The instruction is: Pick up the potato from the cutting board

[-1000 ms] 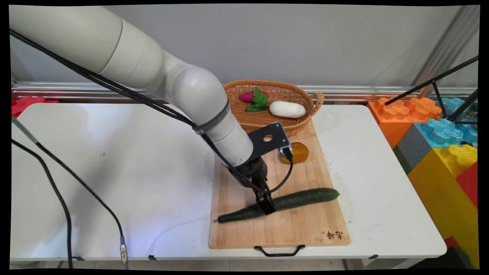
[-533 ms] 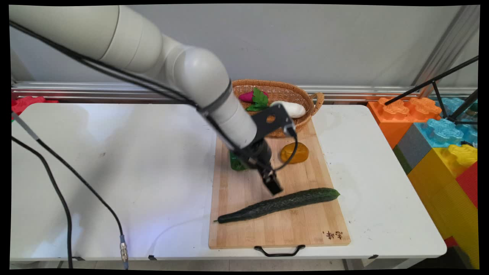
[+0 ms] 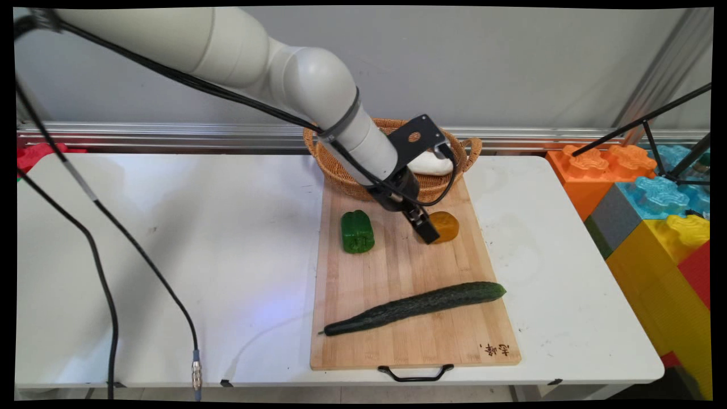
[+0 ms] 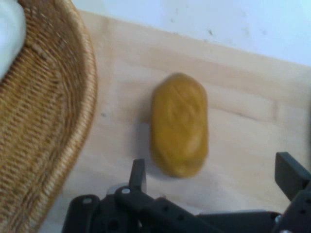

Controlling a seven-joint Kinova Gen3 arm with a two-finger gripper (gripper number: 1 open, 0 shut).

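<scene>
One smooth oval yellow-brown lump (image 4: 179, 124) below open end effector (image 4: 214, 174), nr woven basket (image 4: 43, 145).

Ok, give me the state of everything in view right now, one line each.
tool: open, empty, over the yellow-brown piece
yellow-brown piece: flat on the cutting board
cutting board: flat on the table
cucumber: lying on the board
green pepper: lying on the board
basket: upright, holding a white vegetable

The claw (image 3: 427, 232) has let go of the cucumber (image 3: 414, 307), moving to the orange piece (image 3: 443, 226).
</scene>
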